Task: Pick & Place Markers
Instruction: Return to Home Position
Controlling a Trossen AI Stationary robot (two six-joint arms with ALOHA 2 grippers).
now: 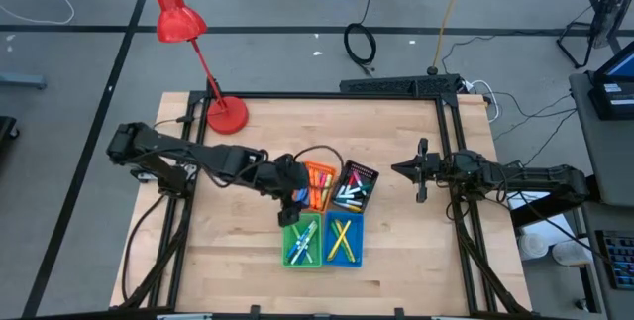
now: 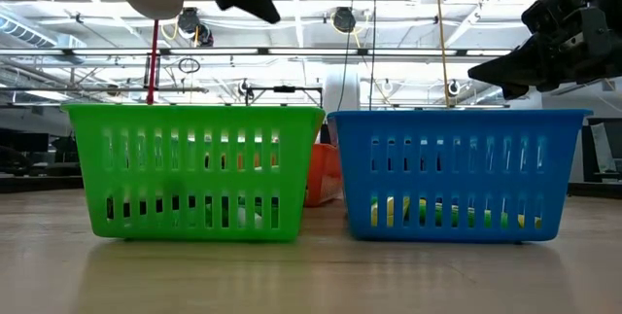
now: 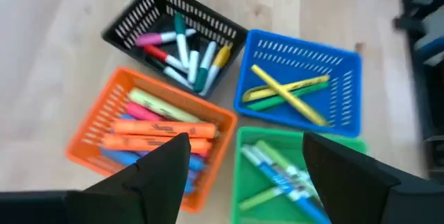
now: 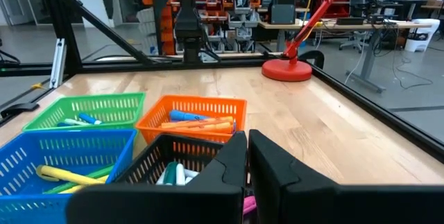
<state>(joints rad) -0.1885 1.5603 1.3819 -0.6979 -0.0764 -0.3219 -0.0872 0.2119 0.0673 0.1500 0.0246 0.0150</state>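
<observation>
The dark two-finger left tool (image 3: 243, 151) hung above four small slotted plastic baskets clustered mid-way on the pale wooden bench (image 1: 228, 261), its fingers spread wide and empty. The short coloured markers (image 3: 163, 128) all lay inside the baskets. Orange, pink, yellow and blue ones were in the orange basket (image 3: 87, 137), white-bodied ones in the black basket (image 3: 132, 19), yellow and green in the blue basket (image 3: 347, 106), and blue and green in the green basket (image 3: 274, 134). The dark right tool (image 4: 248, 156) waited by the bench's right edge, fingers narrowed almost together, gripping nothing.

Matte-black jointed tubes, the left arm (image 1: 198, 154) and right arm (image 1: 525, 174), trail thin black cables; the left gripper (image 3: 246, 141) has blunt wedge fingers (image 3: 156, 179).
</observation>
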